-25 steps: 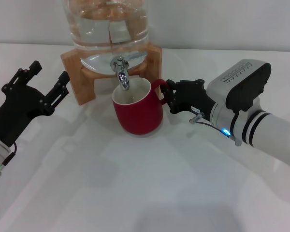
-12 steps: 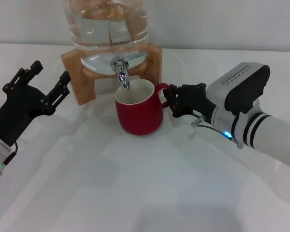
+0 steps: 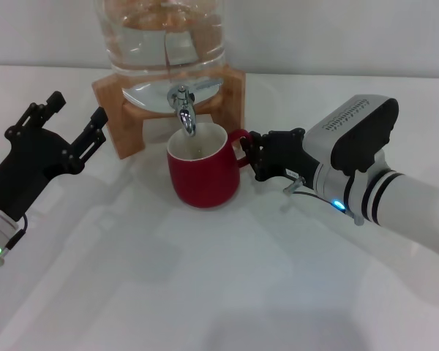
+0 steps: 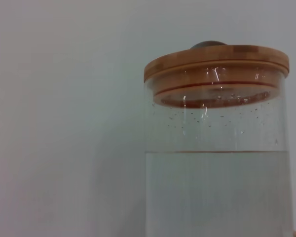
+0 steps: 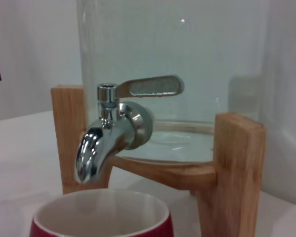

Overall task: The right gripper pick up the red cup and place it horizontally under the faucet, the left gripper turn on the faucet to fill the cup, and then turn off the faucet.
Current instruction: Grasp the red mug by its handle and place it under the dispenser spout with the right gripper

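White tabletop (image 3: 227, 292) and a pale wall fill the scene, with the big glass water jar (image 3: 161, 36) in its wooden stand (image 3: 117, 110) at the back; the left wrist view shows only the jar's upper part, its bamboo lid (image 4: 217, 61) and the water line. Largest of the changes is the right arm's: over the last second the right gripper (image 3: 254, 155) has slid a little toward the robot's left, carrying the red cup (image 3: 203, 170) with it, its fingers closed narrowly on the loop handle. The cup now stands upright on the table with its cream inside facing up and its mouth beneath the faucet (image 3: 183, 110) — half a second ago it sat slightly further to the right. In the right wrist view the chrome spout (image 5: 91, 153) hangs above the cup's rim (image 5: 101, 212), apart from it, and the flat lever (image 5: 153, 86) lies sideways; no water runs. The left gripper (image 3: 62, 131) has not moved at all — it hovers with its fingers spread wide, beside the stand and well apart from the lever. My reading is that placing is all but done and the handover is due: the left arm's reach for the lever looks like the next step, while the right hand steadies the cup.
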Robot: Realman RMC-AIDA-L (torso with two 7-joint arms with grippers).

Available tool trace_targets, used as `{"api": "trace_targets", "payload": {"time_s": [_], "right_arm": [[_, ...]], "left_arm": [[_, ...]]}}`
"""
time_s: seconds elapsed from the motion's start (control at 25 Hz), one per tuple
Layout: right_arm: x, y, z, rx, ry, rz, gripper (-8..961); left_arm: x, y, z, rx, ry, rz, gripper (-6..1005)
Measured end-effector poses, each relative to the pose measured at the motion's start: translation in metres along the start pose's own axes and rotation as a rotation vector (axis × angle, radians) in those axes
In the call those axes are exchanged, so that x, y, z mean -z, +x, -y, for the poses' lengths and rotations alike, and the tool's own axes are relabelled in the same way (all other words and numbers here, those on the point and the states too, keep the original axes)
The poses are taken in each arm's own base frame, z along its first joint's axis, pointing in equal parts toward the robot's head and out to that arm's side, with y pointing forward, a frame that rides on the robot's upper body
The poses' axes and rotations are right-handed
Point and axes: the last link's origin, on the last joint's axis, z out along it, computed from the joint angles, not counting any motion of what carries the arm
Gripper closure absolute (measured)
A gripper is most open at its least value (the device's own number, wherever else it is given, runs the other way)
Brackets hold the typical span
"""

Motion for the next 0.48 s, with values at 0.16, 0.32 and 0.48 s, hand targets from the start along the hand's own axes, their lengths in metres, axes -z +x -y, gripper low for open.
{"api": "trace_targets", "payload": {"time_s": [0.16,0.32,0.48], "right_arm": [[-0.0002,-0.0004,-0.0018,0.003,-0.006,0.001,834],[-0.0005,-0.0004,-0.0045,0.023,-0.020,-0.001,837],[-0.0014,-0.0009,-0.0046,0.023,-0.021,-0.007,838]], "left_arm": [[0.0000,0.0000,0.0000,0.000,0.000,0.000,242],[0.0003,-0.0004,-0.0001,0.001,0.001,0.001,242],[0.0004,-0.0006,-0.0001,0.001,0.001,0.002,242]]}}
